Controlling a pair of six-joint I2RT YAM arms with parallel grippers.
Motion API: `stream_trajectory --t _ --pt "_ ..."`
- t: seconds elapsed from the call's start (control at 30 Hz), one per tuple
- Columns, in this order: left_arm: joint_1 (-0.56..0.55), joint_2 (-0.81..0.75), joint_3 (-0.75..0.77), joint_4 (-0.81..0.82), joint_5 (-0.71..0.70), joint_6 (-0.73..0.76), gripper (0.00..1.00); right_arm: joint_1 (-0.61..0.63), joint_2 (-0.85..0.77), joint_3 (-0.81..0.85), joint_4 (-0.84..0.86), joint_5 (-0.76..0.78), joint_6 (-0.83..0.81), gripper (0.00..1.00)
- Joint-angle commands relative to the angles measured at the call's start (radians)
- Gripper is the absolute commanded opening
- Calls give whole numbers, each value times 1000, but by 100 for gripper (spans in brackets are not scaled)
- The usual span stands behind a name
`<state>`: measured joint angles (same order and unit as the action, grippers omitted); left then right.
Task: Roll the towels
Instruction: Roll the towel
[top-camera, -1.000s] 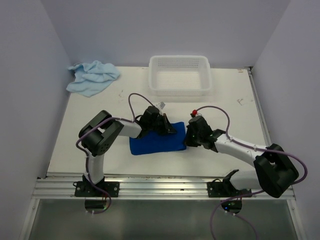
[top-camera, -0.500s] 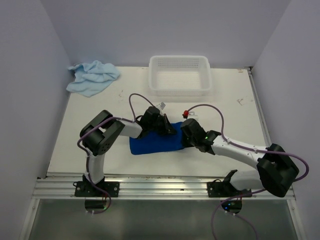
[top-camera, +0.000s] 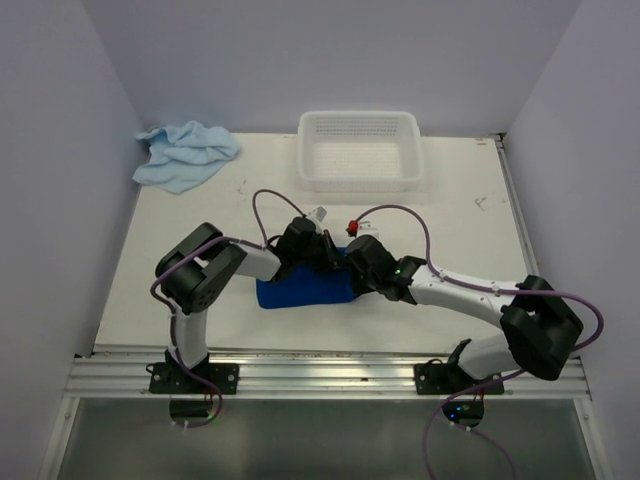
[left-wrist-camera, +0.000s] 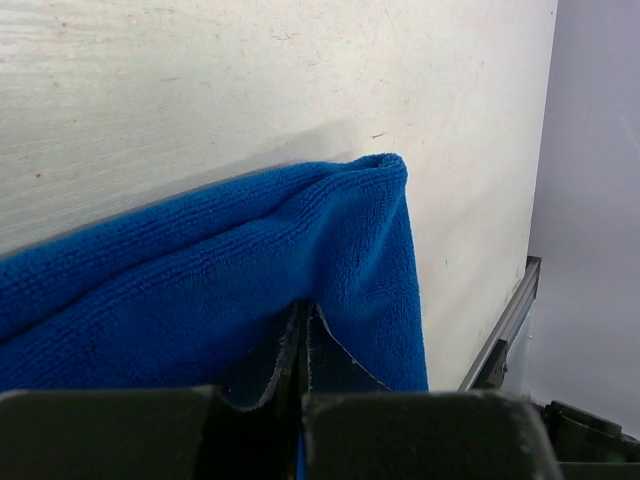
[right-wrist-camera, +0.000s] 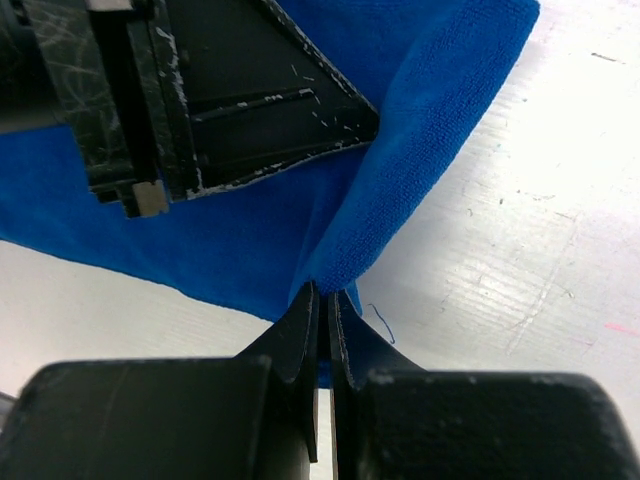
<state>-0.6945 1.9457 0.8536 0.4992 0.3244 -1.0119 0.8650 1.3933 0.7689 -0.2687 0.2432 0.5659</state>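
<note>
The left tool (left-wrist-camera: 301, 335) and right tool (right-wrist-camera: 322, 305) crowd together over the dark blue towel (top-camera: 300, 288), blocking mid-desk. Bare desk (top-camera: 470, 240) lies left and right of them. The white basket (top-camera: 358, 117) bars far centre and the pale towel (top-camera: 185, 155) the far-left corner.

The dark royal blue towel (top-camera: 300, 290) lies near the middle of the table (top-camera: 460, 200), a little toward 6 o'clock. It is folded into a flat oblong running from 9 to 3 o'clock, and its terry pile is short and finely ribbed. Its 3 o'clock end is gathered up into a rounded fold with the layers pinched together. The pale sky blue towel (top-camera: 187, 153) sits crumpled in a loose heap at 10 o'clock, in the far corner, well apart from the dark one.
</note>
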Motion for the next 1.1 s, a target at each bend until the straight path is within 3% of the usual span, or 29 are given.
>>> stream_trajectory --t 0.0,0.27,0.4,0.6,0.73,1.07 --pt "6 -71 -28 -11 -62 21 0 14 12 38 11 10 -9 0" --pt "52 -223 8 -86 -100 101 0 14 10 35 -56 76 28 0" --pt "58 -321 27 -210 -125 179 0 14 21 39 -66 85 43 0" --pt "64 -467 -161 -275 -162 226 0 14 21 47 -70 84 38 0" --pt "64 -473 -270 -222 -131 216 0 12 19 53 -66 80 34 0" --pt "62 -384 -251 -177 -96 237 0 14 38 87 -41 30 19 0"
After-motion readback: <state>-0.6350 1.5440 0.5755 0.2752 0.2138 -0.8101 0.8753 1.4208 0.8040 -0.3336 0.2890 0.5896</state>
